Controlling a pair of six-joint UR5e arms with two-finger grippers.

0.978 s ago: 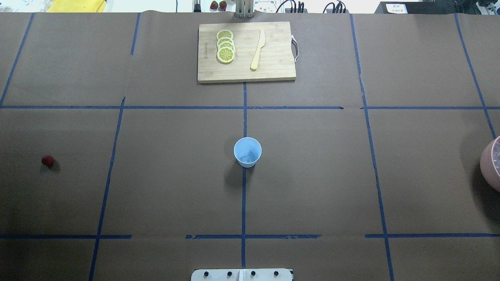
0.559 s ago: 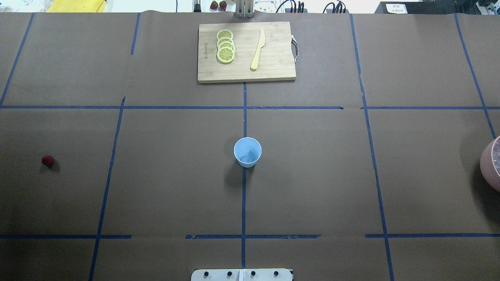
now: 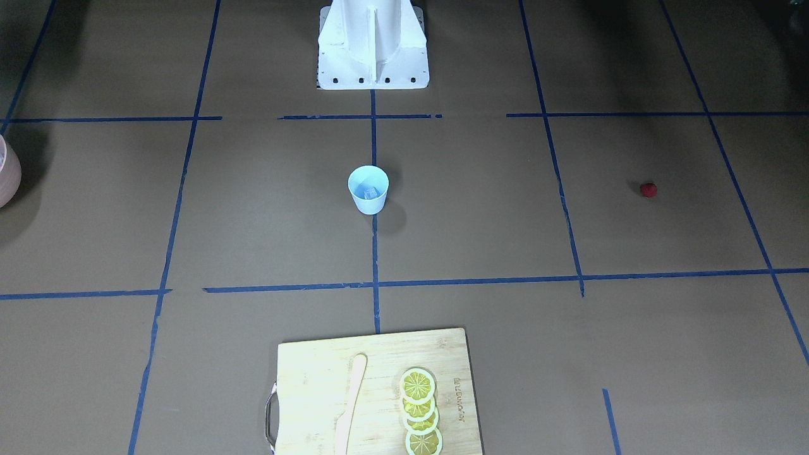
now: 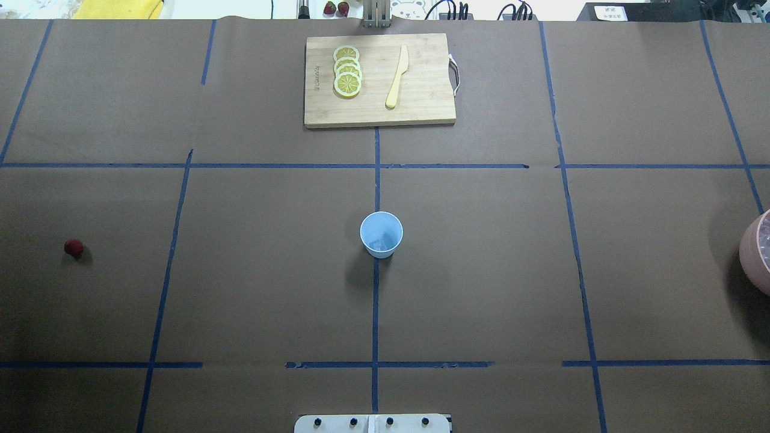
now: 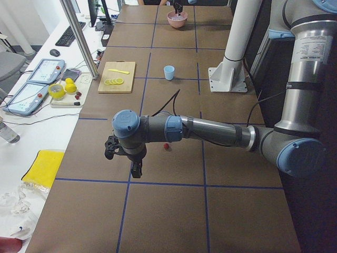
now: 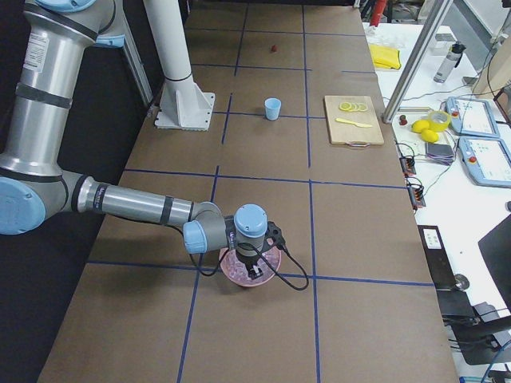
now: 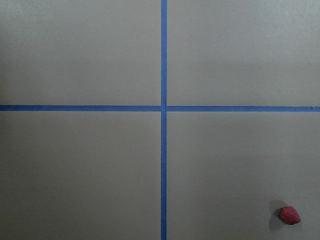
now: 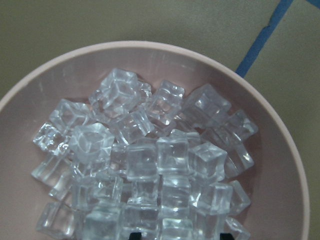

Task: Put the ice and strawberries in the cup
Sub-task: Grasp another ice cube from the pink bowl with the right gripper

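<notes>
Overhead exterior: cutting board with lemon slices beyond cup; left tool, right tool: cannot tell grip.

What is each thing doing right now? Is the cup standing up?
cup, upright, an ice cube inside.
strawberry, lying on the table, outside the cup.
ice, heaped in the pink bowl.
pink bowl, upright, full of ice.
lemon slices, overlapping in a row on the board.
knife, flat on the board.
left gripper, above the table near the strawberry; open or shut, cannot tell.
right gripper, open, over the ice.
</notes>
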